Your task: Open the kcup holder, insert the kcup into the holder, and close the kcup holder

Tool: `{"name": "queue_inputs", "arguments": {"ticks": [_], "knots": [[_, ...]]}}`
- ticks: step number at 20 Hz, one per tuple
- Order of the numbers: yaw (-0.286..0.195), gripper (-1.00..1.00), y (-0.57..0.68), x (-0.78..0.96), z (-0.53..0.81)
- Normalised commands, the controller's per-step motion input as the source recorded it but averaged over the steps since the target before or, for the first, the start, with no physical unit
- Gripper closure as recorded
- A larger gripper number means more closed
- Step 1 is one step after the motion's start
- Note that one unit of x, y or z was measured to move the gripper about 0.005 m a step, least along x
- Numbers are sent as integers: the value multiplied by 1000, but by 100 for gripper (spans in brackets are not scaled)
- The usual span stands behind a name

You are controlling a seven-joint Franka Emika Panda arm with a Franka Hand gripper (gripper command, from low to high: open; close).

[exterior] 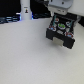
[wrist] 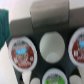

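From my remote station I saw the arm (exterior: 59, 6) hanging at the top of the exterior view, toward that view's right, with its light-coloured wrist pointing downward right above the kcup holder (exterior: 61, 31). The gripper (exterior: 59, 16) was low over the open tray of the holder. The pictures were blurred, and I could not tell whether the fingers were spread or pressed together, nor whether they held anything.

In the wrist view, a grey part of the gripper (wrist: 48, 15) filled the upper middle of the picture. Just under it there was a pale, plain round shape (wrist: 52, 46) sitting among the pods; I could not say for sure if it was an empty slot or a pod seen from another side. I counted two pods with red and white lids, one (wrist: 23, 52) on one side of the pale round shape and one (wrist: 80, 46) on the other. One kcup (wrist: 55, 77) with a green top was partly visible at the edge of the picture, close to the pale shape, inside the black tray.

In the exterior view the holder was one black box, tilted, standing on the white table (exterior: 25, 57). Well apart from it, near the far edge, stood one white bottle-like object (exterior: 24, 12).
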Motion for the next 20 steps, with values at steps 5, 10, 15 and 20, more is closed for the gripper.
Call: {"name": "queue_inputs", "arguments": {"ticks": [5,10,15,20], "knots": [[62,-100,21,453,-181],[175,-100,199,10,-280],[234,-100,203,-271,-300],[234,-100,103,-430,-133]]}}
